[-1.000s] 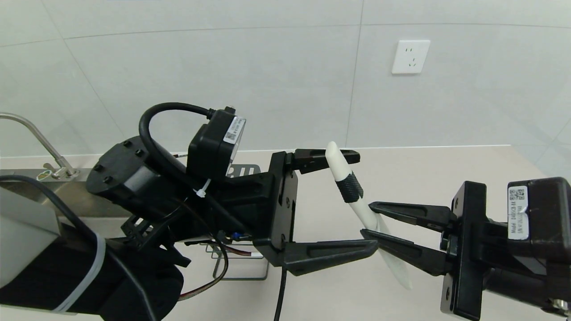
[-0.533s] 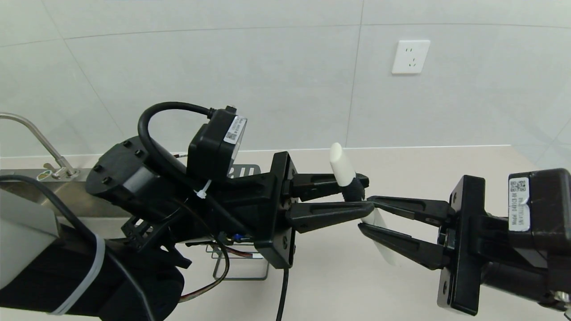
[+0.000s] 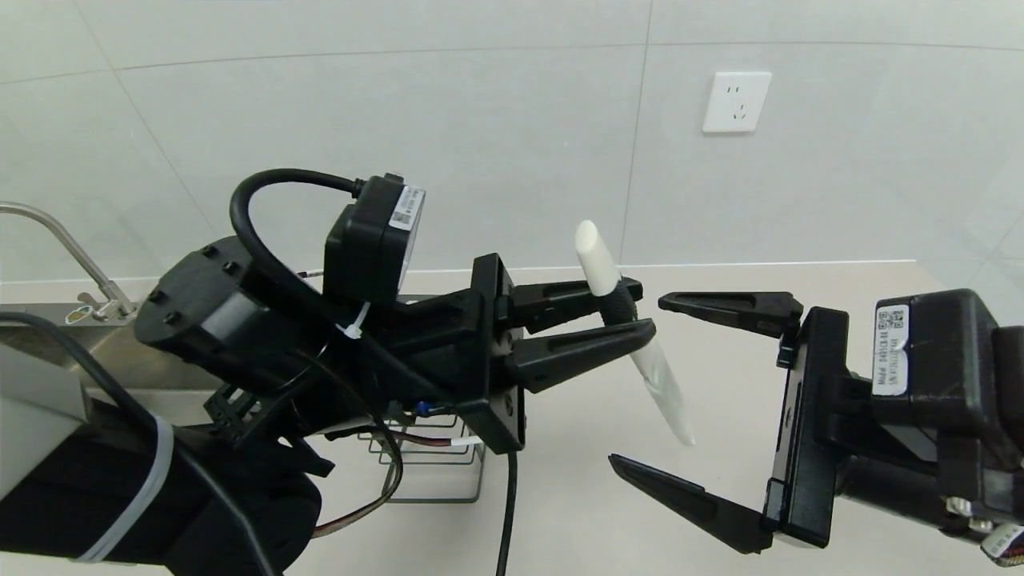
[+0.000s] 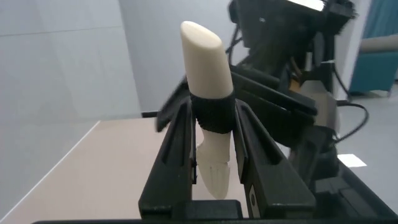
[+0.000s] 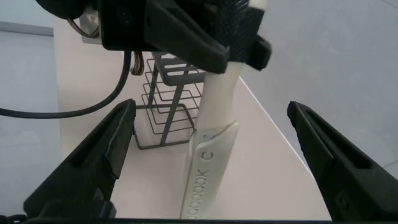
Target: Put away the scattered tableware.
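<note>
We hold the white utensil (image 3: 662,390) in mid-air at frame centre, above the surface (image 3: 840,304), with our left gripper (image 3: 636,308) fingers pinching its black band. Our right gripper (image 3: 640,381) fingers stand spread, clear of it. We judge this the carrying step: next, lower it into the wire rack (image 3: 432,472) at lower centre.

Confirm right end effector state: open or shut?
Open. On the right end effector, fingers spread wide either side of the white utensil, touching nothing; the left end effector grips it.
</note>
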Motion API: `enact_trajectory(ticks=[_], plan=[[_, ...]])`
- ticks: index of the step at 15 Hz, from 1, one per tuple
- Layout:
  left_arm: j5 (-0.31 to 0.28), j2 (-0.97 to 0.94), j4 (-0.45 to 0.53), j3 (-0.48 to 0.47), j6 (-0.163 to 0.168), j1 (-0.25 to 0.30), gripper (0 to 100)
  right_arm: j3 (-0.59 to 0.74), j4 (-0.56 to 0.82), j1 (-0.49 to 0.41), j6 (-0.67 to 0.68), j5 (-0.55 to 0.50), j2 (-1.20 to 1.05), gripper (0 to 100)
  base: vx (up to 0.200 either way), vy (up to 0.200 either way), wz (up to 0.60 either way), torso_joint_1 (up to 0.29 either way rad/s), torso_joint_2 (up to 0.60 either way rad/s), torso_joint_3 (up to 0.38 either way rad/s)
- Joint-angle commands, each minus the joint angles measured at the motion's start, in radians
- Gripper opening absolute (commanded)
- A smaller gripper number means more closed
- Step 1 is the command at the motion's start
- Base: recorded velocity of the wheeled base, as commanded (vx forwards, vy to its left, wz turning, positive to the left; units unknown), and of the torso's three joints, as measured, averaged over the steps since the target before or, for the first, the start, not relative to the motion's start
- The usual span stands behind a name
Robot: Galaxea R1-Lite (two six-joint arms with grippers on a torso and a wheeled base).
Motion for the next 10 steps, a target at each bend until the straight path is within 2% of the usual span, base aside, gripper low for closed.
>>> enact_trajectory(ticks=[1, 4, 5, 8, 10], plan=[[0.009, -0.024, -0.001, 0.008, 0.001, 0.030, 0, 0.013, 0.000, -0.001, 0.000, -0.001, -0.005, 100, 0.000, 0.000, 0.00, 0.000, 0.00, 0.000], [0.009, -0.116, 0.006, 0.105, 0.001, 0.053, 0, 0.019, 0.000, -0.001, 0.000, 0.004, -0.034, 100, 0.000, 0.000, 0.00, 0.000, 0.00, 0.000], [0.015, -0.187, 0.048, 0.149, 0.001, 0.062, 0, 0.045, 0.000, -0.001, 0.001, 0.004, -0.053, 0, 0.000, 0.000, 0.00, 0.000, 0.00, 0.000], [0.020, -0.279, 0.118, 0.215, 0.012, 0.125, 0, 0.105, 0.002, -0.012, 0.047, -0.001, -0.111, 0, 0.000, 0.000, 0.00, 0.000, 0.00, 0.000], [0.020, -0.346, 0.153, 0.272, 0.015, 0.150, 0, 0.125, 0.002, -0.104, 0.317, -0.036, -0.184, 0, 0.000, 0.000, 0.00, 0.000, 0.00, 0.000]])
